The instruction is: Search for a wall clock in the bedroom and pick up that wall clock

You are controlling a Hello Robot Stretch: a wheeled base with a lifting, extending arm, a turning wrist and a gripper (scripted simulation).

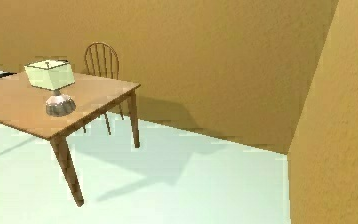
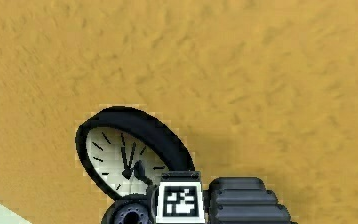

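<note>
A round wall clock (image 2: 122, 152) with a black rim, a cream face and dark hands shows against the orange wall in the arm side view, low and left of the middle. Just below it, at the bottom edge, stand a white square with black marks (image 2: 179, 200) and the gripper's (image 2: 129, 213) dark body. The ribbed dark end of the arm (image 2: 247, 203) sits to the right of the square. The gripper's far end overlaps the clock's lower rim, and I cannot tell whether it holds anything.
In the forward view a wooden table (image 1: 97, 104) stands at the left with a table lamp (image 1: 51, 80) on it. A wooden chair (image 1: 102, 62) stands behind it. Orange walls (image 1: 237, 60) close the back and right; pale floor (image 1: 197, 180) lies between.
</note>
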